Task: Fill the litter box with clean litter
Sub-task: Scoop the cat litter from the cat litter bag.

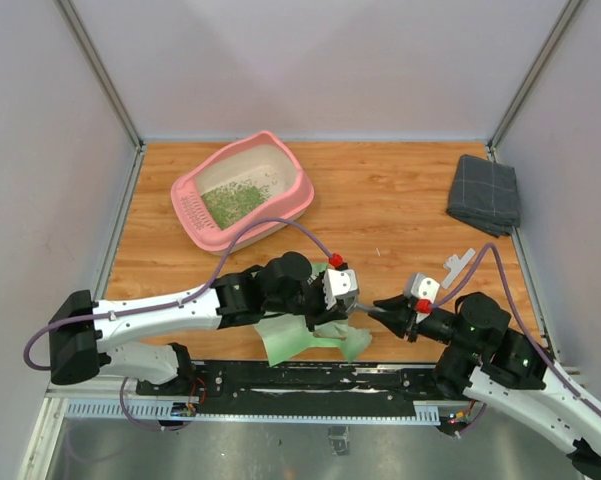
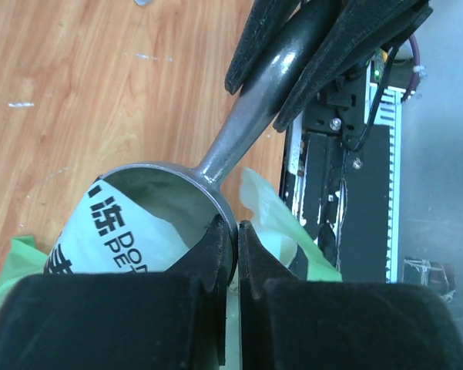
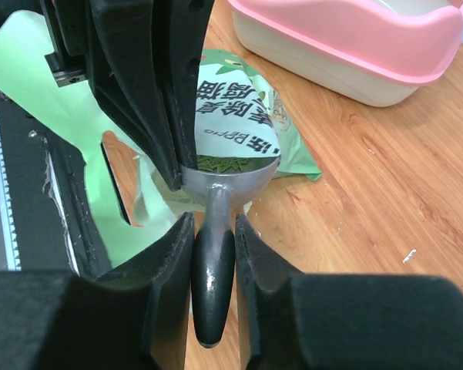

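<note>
- Litter box [image 1: 187,208]: pink tray, cream inside, at the far left of the table [image 1: 400,200], set at an angle, well apart from both of my grippers.
- Litter [image 1: 232,203]: green granules in a loose patch on the box floor. More granules sit in the scoop bowl at the bag mouth.
- My left gripper [image 2: 235,237]: near the front edge, about mid-table, lying over the bag. Its jaws are closed to a thin slit on the rim of the scoop bowl. I cannot tell whether bag film is pinched in as well.
- Bag [image 1: 298,340]: light green with dark printing, crumpled at the front edge under my left wrist, mouth towards the scoop.
- Scoop [image 3: 214,258]: grey metal, bowl in the bag mouth, handle pointing right.
- My right gripper [image 3: 213,231]: front edge, right of centre, jaws opening on either side of the scoop handle.
- Small pale bracket-like piece [image 1: 458,265]: flat on the table, just beyond my right gripper.
- Cloth [image 1: 485,194]: grey, folded, at the far right corner.
</note>
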Robot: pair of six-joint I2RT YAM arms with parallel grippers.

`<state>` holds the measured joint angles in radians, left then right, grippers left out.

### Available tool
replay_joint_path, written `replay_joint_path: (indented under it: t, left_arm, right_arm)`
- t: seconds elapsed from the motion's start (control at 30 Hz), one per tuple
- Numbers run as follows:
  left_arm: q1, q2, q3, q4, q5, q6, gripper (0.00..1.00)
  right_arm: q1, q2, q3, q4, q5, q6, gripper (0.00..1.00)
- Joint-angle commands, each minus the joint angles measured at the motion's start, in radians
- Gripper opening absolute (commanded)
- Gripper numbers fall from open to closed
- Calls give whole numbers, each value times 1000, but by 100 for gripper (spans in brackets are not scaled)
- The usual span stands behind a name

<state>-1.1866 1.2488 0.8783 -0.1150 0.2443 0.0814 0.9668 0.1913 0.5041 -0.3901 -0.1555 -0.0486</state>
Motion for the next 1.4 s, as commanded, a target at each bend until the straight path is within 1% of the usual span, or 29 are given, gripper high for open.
replay_joint_path:
  t: [0.0, 0.07, 0.1, 0.27, 0.4, 0.47, 0.53, 0.6, 0.73, 0.9, 1.0, 1.07, 1.2, 1.37]
  left_arm:
    - [-5, -41, -11, 38, -41, 54, 0]
    - [-6, -37, -5, 30, -60, 59, 0]
    - [-7, -36, -4, 28, -66, 61, 0]
    - [-11, -29, 1, 27, -81, 75, 0]
    - [-16, -18, 16, 10, -105, 83, 0]
    - [-19, -18, 20, 5, -115, 87, 0]
    - [-21, -22, 18, 6, -128, 93, 0]
    - [-23, -24, 18, 4, -143, 97, 0]
    - [-24, -21, 25, -3, -158, 103, 0]
    - [-27, -31, 24, 2, -161, 97, 0]
    - [-28, -36, 18, 1, -168, 97, 0]
    - [-29, -35, 18, -3, -172, 97, 0]
    - [-31, -32, 20, -2, -174, 95, 0]
    - [-31, -31, 19, 2, -187, 95, 0]
  right_arm:
    - [-19, 40, 139, -57, 70, 6, 33]
    - [-19, 80, 237, -134, 103, 14, 47]
    - [-18, 103, 286, -168, 135, 19, 49]
    - [-18, 283, 552, -387, 222, 24, 51]
    - [-19, 473, 748, -639, 233, 34, 52]
    - [-19, 560, 821, -753, 239, 61, 51]
    - [-19, 616, 860, -803, 244, 91, 52]
    - [-18, 659, 877, -801, 231, 122, 53]
    - [-19, 733, 905, -758, 103, 144, 55]
    - [-19, 829, 875, -752, 108, 150, 55]
    - [-18, 873, 845, -728, 55, 150, 54]
    - [-18, 892, 827, -715, 31, 150, 54]
    - [-19, 915, 780, -702, 49, 155, 54]
    - [-19, 918, 719, -653, -4, 175, 54]
